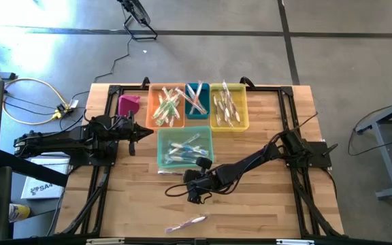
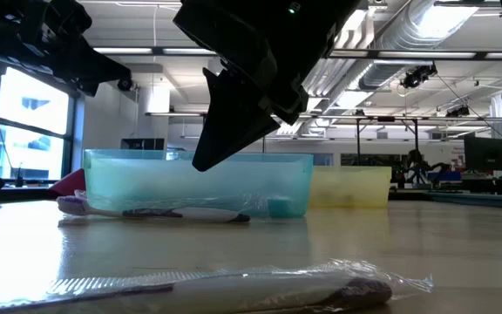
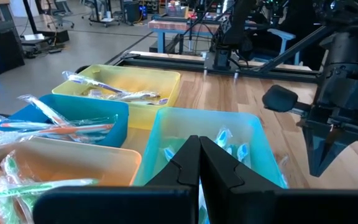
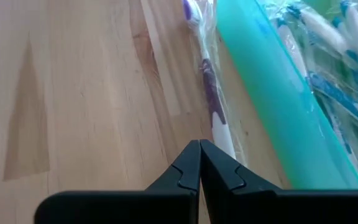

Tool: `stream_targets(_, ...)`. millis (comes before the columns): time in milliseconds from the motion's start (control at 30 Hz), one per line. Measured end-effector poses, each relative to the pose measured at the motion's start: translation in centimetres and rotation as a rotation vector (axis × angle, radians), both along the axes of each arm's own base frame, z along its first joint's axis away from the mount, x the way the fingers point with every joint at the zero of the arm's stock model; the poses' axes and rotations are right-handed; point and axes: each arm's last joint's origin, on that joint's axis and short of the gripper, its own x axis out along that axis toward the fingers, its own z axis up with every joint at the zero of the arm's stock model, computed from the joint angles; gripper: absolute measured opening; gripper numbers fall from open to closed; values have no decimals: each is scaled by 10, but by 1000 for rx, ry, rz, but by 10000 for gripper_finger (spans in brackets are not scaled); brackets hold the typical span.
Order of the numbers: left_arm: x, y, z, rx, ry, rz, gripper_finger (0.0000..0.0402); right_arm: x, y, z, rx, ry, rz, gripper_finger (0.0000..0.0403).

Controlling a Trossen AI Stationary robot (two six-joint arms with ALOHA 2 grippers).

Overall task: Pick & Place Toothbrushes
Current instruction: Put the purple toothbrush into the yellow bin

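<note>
Going left to right across the table as seen from above: the left gripper waits at about nine o'clock of the table, its fingers pressed together on nothing, its tip just beside the teal bin and below the orange bin. A pink bin sits at its eleven o'clock. Along the far edge the orange, blue and yellow bins each already hold wrapped toothbrushes, and the teal bin in front of them holds more.

Two brushes are not binned. A purple brush in its wrapper lies on the wood, just beside the teal bin's near wall. A second loose brush lies well apart, near the table's six o'clock edge.

The right gripper hangs at the teal bin's five o'clock corner, clenched and empty, its tip above the purple brush's handle end.

I'd judge the step in hand is the approach to the purple brush. Next, the right fingers must part, come down astride the thin handle and close on it. The bin wall is close, so there is little room on that side, and the slick wrapper may slip. After that, lift and drop it in a bin.
</note>
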Motion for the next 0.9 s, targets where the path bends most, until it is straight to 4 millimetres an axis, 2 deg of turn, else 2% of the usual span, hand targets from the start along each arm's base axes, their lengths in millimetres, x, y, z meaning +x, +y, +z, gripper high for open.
stream_targets(233,0,0,0,0,0,0,0,2,-4,0,36,17,21,17)
stream_targets(567,0,0,0,0,0,0,0,2,-6,0,7,-6,-38,145)
stream_targets(700,0,0,0,0,1,-1,0,4,-6,-14,17,15,-71,168)
stream_targets(900,0,0,0,0,1,-1,0,6,-6,-34,-33,34,-92,171)
